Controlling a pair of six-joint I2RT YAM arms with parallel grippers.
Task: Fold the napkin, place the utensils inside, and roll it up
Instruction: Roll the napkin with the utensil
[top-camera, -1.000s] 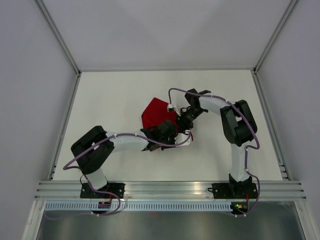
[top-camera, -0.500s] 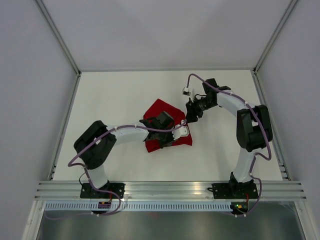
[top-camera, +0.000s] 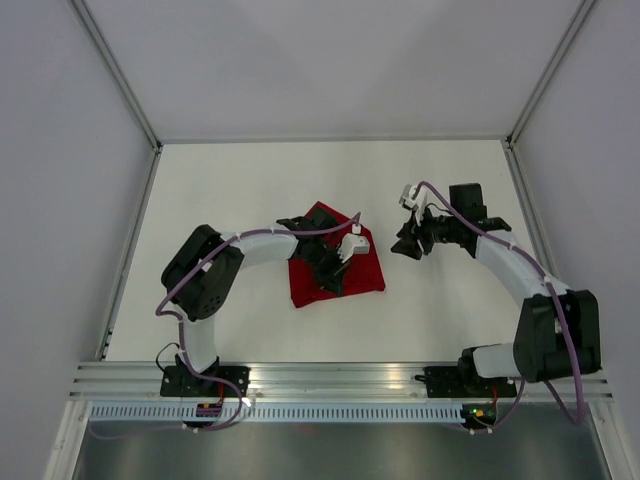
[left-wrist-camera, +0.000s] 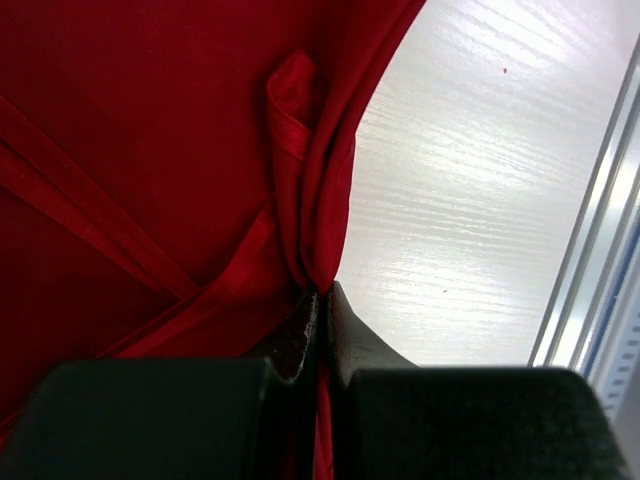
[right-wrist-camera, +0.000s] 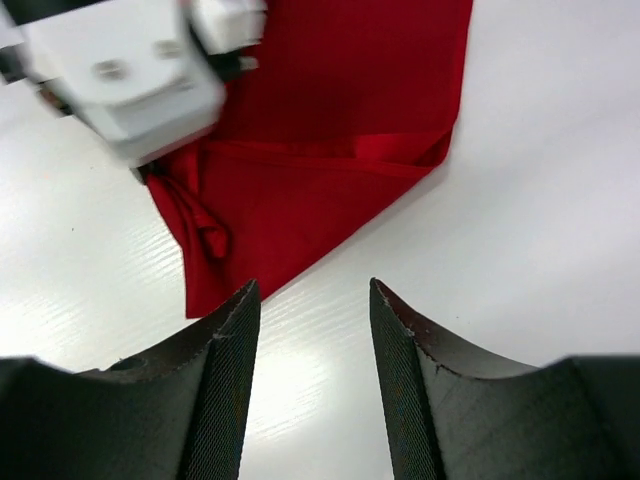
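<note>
The red napkin (top-camera: 365, 272) lies folded and creased on the white table (top-camera: 240, 190), near the centre. My left gripper (top-camera: 332, 283) rests on it, shut on a pinched fold of its edge; in the left wrist view the cloth (left-wrist-camera: 150, 150) runs between the closed jaws of the left gripper (left-wrist-camera: 321, 295). My right gripper (top-camera: 406, 246) is open and empty over bare table just right of the napkin. In the right wrist view the right gripper (right-wrist-camera: 312, 287) faces the napkin (right-wrist-camera: 330, 130). No utensils are in view.
The left wrist's white camera housing (right-wrist-camera: 130, 70) shows over the napkin's corner. An aluminium rail (top-camera: 340, 380) runs along the near edge and also shows in the left wrist view (left-wrist-camera: 600, 250). Grey walls enclose the table on three sides.
My right gripper has drawn away from the napkin to the right and stands open. My left arm has swung round while holding the cloth, and the napkin now lies flatter.
</note>
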